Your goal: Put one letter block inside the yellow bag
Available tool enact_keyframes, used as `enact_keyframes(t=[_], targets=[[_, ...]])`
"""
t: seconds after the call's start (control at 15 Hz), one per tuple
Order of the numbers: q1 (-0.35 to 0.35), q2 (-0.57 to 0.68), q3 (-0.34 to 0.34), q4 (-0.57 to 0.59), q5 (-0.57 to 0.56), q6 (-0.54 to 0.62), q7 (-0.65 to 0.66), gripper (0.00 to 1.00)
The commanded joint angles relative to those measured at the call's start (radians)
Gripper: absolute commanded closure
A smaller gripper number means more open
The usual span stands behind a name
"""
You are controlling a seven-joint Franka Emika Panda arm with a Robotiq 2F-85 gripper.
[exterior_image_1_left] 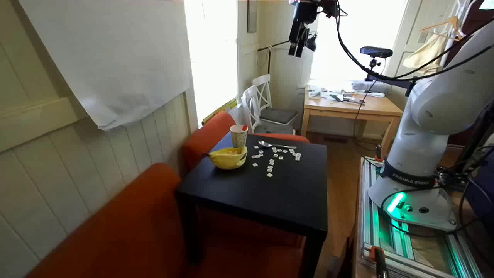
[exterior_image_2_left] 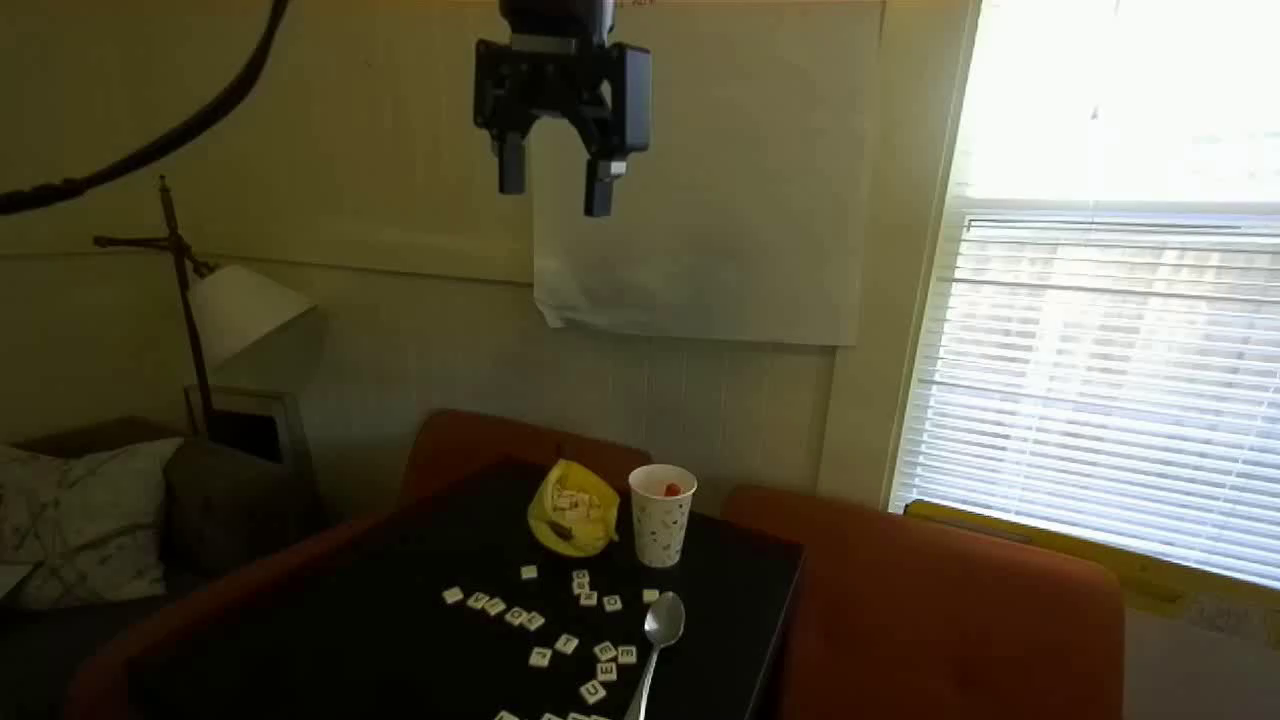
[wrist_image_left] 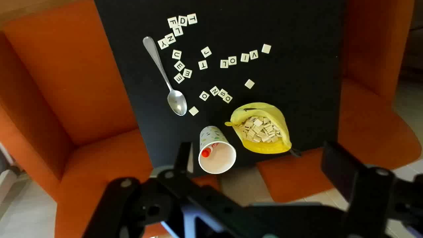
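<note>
The yellow bag [wrist_image_left: 266,148] lies open on the black table, with many small pale blocks inside. It also shows in both exterior views [exterior_image_1_left: 227,162] [exterior_image_2_left: 553,540]. Several white letter blocks [wrist_image_left: 232,60] lie loose on the table, some with letters up and some with blank faces up. They also show in both exterior views [exterior_image_1_left: 269,175] [exterior_image_2_left: 567,644]. My gripper [wrist_image_left: 257,157] is open and empty, its fingers wide apart. In both exterior views the gripper [exterior_image_1_left: 295,52] [exterior_image_2_left: 555,190] hangs high above the table, pointing down, touching nothing.
A paper cup [wrist_image_left: 211,132] with a red-capped marker stands beside the bag. A metal spoon [wrist_image_left: 177,101] lies near the loose blocks. Orange seats [wrist_image_left: 96,158] [exterior_image_2_left: 920,600] surround the black table [exterior_image_1_left: 285,197]. A wall with hanging paper [exterior_image_2_left: 700,200] stands behind.
</note>
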Motion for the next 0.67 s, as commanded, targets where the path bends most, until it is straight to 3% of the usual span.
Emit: enact_keyframes(t=[0.0,0.4,0.6], targets=[[-0.013,0.003,0.010,0.003,0.005,-0.002,-0.005,0.00],[-0.013,0.003,0.010,0.003,0.005,-0.002,-0.005,0.00],[-0.007,0.035,0.040,-0.034,-0.005,0.061,0.036,0.00]])
